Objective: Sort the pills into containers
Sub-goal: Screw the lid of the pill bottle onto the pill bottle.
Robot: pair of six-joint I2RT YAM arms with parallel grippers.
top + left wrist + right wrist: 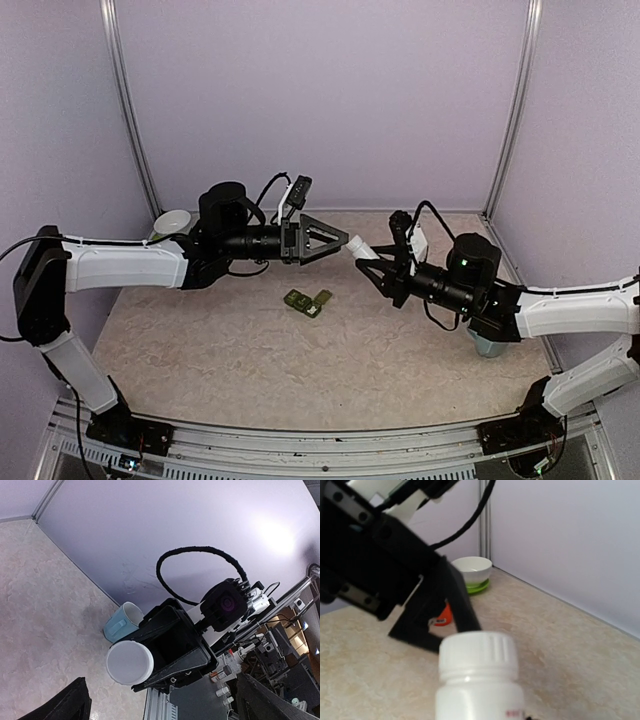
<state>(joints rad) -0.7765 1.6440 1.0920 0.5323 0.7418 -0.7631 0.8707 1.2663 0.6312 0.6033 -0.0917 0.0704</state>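
the right gripper (378, 266) is clamped on a white pill bottle (362, 248), whose capped end points at the left gripper (338, 240); the left fingers (67, 705) stand wide apart, holding nothing, just beside the cap, contact unclear; both are raised above the table (200, 350); below and between them lie the containers (308, 301), a dark green strip flat on the table; a white bowl (172, 221) sits far left; a pale blue mug (121, 623) stands beside the right arm

Pale lilac walls (330, 90) enclosed a beige marbled desk (220, 370); metal corner posts (128, 110) far left and right; soft even light.
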